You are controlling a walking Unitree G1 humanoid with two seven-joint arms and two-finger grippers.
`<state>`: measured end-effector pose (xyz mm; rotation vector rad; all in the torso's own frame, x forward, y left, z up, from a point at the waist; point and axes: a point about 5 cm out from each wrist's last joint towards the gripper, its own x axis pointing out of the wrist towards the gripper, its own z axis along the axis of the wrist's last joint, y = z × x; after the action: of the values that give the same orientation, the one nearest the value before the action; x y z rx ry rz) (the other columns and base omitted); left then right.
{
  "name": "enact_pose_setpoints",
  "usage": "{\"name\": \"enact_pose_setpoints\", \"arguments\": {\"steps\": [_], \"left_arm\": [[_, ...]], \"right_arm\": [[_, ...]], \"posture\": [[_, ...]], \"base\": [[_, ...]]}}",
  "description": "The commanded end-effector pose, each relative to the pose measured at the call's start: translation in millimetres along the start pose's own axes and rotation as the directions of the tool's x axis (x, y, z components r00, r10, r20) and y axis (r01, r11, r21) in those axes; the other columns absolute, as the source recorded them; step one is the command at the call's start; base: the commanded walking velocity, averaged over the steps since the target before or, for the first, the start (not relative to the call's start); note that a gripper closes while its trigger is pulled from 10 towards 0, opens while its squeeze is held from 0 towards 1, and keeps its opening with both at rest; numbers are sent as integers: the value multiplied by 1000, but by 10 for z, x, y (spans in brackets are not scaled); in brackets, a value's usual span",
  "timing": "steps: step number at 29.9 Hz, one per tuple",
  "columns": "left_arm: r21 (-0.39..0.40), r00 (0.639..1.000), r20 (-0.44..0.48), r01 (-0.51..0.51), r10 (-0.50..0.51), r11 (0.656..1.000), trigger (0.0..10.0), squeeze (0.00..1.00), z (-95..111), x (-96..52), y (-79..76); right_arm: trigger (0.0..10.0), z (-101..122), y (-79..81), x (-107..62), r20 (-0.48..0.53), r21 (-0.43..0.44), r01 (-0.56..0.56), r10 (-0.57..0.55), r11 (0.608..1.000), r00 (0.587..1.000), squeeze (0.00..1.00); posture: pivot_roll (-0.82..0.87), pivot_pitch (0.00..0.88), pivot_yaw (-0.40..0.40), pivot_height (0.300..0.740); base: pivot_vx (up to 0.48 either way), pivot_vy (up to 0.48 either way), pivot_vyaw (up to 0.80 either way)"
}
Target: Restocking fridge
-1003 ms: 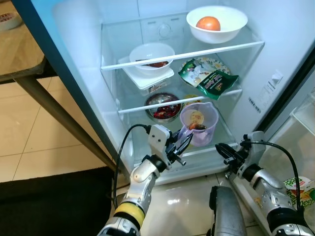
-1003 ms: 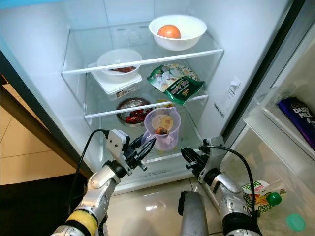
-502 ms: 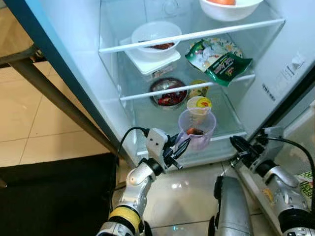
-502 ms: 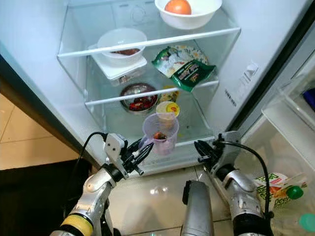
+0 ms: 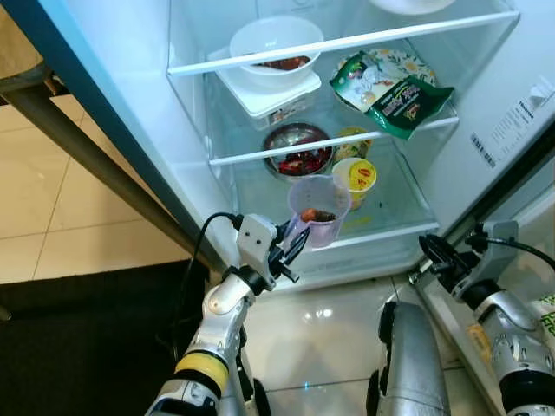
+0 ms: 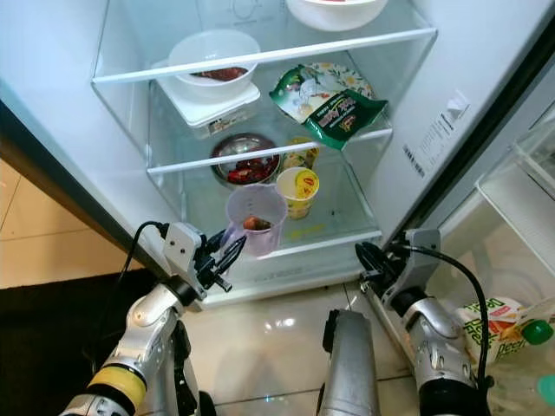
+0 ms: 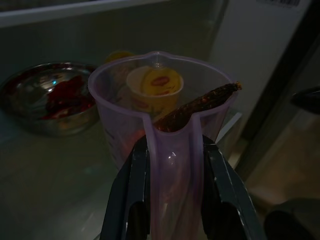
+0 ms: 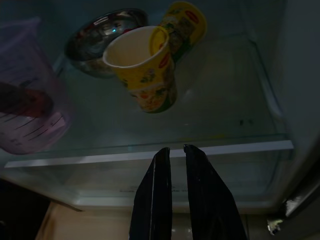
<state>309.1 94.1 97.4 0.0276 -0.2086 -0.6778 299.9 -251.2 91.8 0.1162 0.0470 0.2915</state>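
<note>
A clear purple measuring jug (image 5: 319,211) with a brown sausage-like piece inside hangs at the front of the fridge's bottom shelf (image 5: 390,208). My left gripper (image 5: 290,247) is shut on the jug's handle (image 7: 172,165), one black finger on each side. A yellow noodle cup (image 5: 356,179) stands on that shelf just right of the jug. My right gripper (image 5: 431,251) is low at the fridge's front right corner, shut and holding nothing. In the right wrist view it (image 8: 174,150) points at the yellow cup (image 8: 145,75).
A steel bowl (image 5: 299,160) and a second yellow cup (image 8: 187,25) sit behind. A green packet (image 5: 390,87) lies on the middle shelf, beside a white bowl (image 5: 276,43) on a white box. A table leg (image 5: 87,165) slants left. The door shelf holds a carton (image 6: 486,316).
The camera has tilted down and shifted. My left gripper has carried the jug leftward, from in front of the yellow cup to its left side. The right gripper stays shut.
</note>
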Motion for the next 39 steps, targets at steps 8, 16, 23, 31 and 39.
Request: {"name": "enact_pose_setpoints", "arguments": {"steps": [8,16,23,31,39], "left_arm": [[40,991,-56,-118,120,992,10000,0,-130,-116,88],[-2,992,-75,-101,101,995,10000,0,-207,-1,-113],[-7,995,-69,-72,72,997,10000,0,-188,153,-217],[27,995,-59,-82,84,996,10000,0,-135,243,-176],[59,992,-43,-119,122,991,10000,0,-66,299,-63]], "right_arm": [[10000,-5,-110,-103,-12,7,59,-59,998,998,0],[10000,12,-120,-124,-8,1,68,-68,998,998,0],[10000,42,-111,-133,0,-8,69,-69,998,998,0],[10000,58,-89,-176,7,-14,70,-70,997,998,0],[10000,62,-61,-215,8,-17,72,-71,997,997,0]], "posture": [[57,368,82,360],[54,374,83,360],[40,391,87,360],[31,414,93,360],[26,435,96,360]], "base": [[0,0,0],[0,0,0],[0,0,0],[0,0,0],[0,0,0]]}}
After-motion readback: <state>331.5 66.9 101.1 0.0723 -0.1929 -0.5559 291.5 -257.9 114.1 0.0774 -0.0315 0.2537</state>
